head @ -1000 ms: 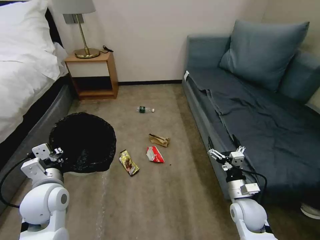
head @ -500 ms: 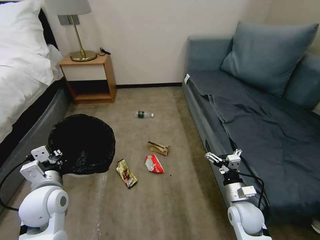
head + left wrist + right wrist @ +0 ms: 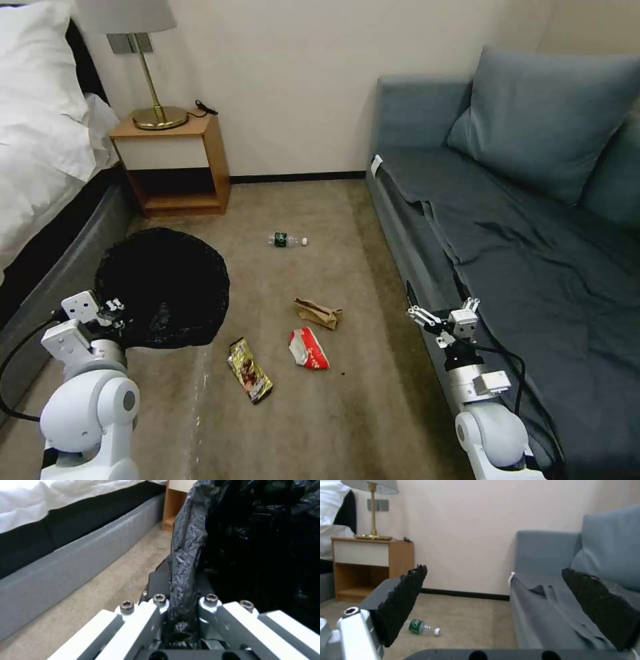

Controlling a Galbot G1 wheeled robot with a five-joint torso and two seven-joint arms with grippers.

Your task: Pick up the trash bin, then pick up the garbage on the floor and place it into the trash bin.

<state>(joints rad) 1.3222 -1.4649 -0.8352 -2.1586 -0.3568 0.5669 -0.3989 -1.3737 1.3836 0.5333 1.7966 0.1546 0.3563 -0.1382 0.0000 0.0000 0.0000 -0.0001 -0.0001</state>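
The trash bin (image 3: 163, 287), wrapped in a crinkly black liner, hangs at the left beside the bed. My left gripper (image 3: 113, 308) is shut on its rim; the left wrist view shows the black liner (image 3: 183, 580) pinched between the fingers. On the carpet lie the garbage pieces: a clear bottle with a green label (image 3: 287, 240) (image 3: 421, 627), a crumpled brown paper bag (image 3: 318, 313), a red-and-white carton (image 3: 308, 348) and a gold snack wrapper (image 3: 249, 370). My right gripper (image 3: 440, 313) stands open beside the sofa front, with nothing between its pads (image 3: 403, 600).
A bed (image 3: 40, 173) runs along the left. A wooden nightstand (image 3: 175, 167) with a brass lamp (image 3: 150, 80) stands against the far wall. A blue-grey sofa (image 3: 520, 220) with a cushion takes up the right. The carpet strip between them is open floor.
The whole head view has shifted, so the camera has moved. The litter sits a bit lower in the picture. Both arms keep the same pose, the bin still held.
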